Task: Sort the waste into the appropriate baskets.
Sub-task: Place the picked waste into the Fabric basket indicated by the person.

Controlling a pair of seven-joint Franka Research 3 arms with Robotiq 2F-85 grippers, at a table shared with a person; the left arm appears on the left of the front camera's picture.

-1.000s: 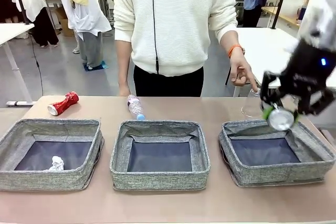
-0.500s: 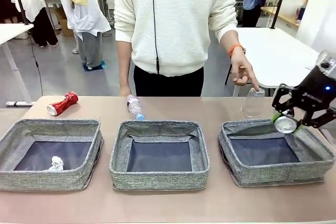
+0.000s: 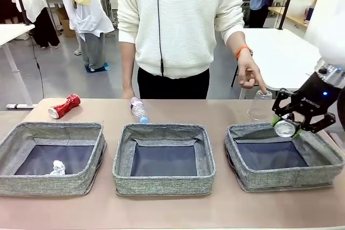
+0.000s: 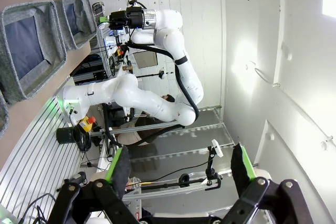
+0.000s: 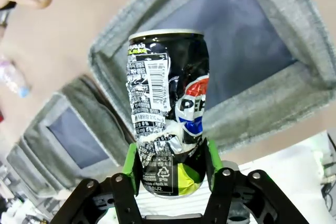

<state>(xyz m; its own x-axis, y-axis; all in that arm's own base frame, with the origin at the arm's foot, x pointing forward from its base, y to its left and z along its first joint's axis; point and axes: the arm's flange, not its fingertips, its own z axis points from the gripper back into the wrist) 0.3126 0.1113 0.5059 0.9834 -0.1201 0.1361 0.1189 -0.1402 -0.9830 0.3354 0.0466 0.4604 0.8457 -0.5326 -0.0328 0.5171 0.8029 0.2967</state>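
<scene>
Over the rightmost basket (image 3: 285, 180) of three, right pincer (image 3: 287, 126) clamps one printed can (image 5: 168, 114); left pincer (image 4: 179, 161) stands open.

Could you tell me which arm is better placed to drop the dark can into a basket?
Right: the right gripper holds the dark can over the rim of the right-hand basket; the left gripper is open, empty, well away.

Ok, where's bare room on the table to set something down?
Bare: the far strip between bottle and cup, and the near strip before the baskets. Crowded: behind the right basket, where a hand touches the cup and the right gripper holds a can.
</scene>
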